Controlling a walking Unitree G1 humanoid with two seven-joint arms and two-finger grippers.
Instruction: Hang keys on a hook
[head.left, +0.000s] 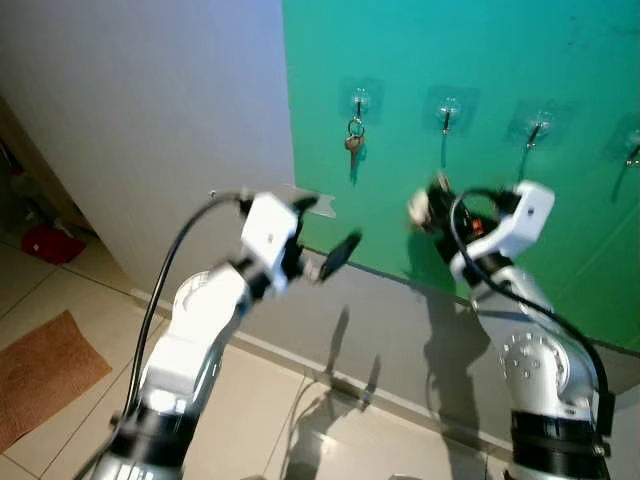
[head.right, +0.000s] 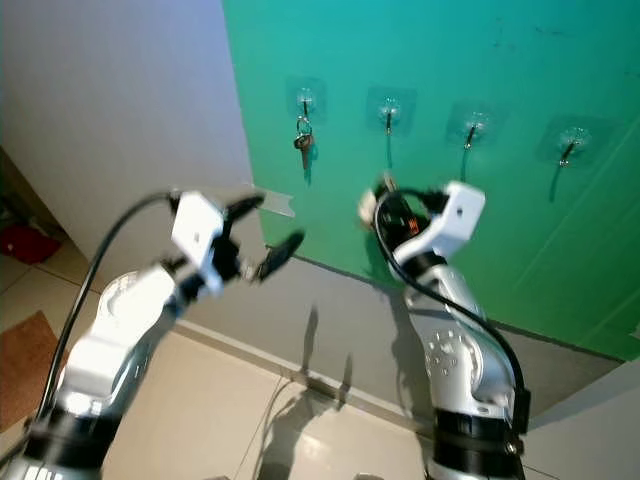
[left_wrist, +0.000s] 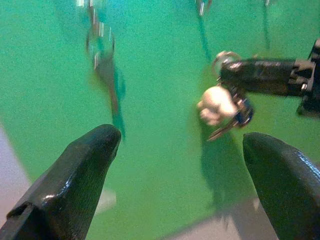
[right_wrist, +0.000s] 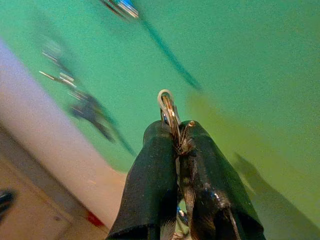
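So the right gripper (right_wrist: 176, 150) is clamped tight on the keys (left_wrist: 223, 107), ring poking out past the fingertips, held up near the middle of the head views just below the second hook (head.left: 448, 112). Left gripper (head.left: 325, 235) is spread wide and holding nothing. The hook at upper left already carries another key (head.left: 353, 140). Risk as I see it: the ring is small and the hook is skinny, so a slightly off approach could bump the hook or drop the bunch on release.
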